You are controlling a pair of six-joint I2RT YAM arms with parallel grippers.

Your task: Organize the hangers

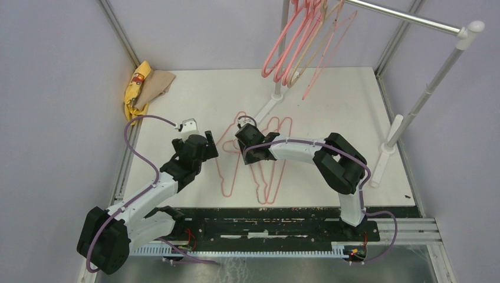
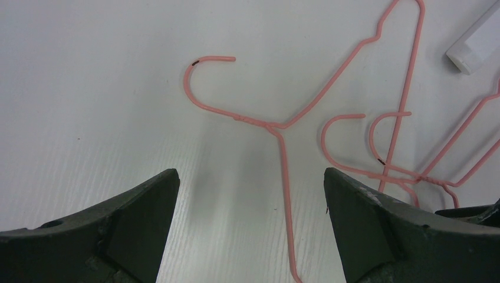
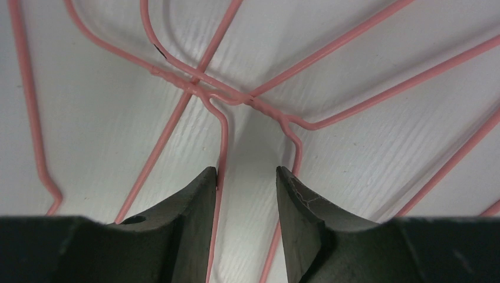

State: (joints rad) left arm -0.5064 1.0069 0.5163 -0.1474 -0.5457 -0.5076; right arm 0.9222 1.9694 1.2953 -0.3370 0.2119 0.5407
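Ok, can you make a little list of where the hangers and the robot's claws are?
Lying flat: thin pink wire hangers, overlapped on the white table
Hung up: pink and beige hangers on the silver metal rail
Left gripper: wide open over one wire hanger, holding nothing
Right gripper: partly open, low over crossed hanger necks
Far left corner: yellow and tan cloths

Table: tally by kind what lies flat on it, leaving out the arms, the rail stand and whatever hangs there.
Pink wire hangers: 3
Yellow cloth: 1
Tan cloth: 1
Total: 5
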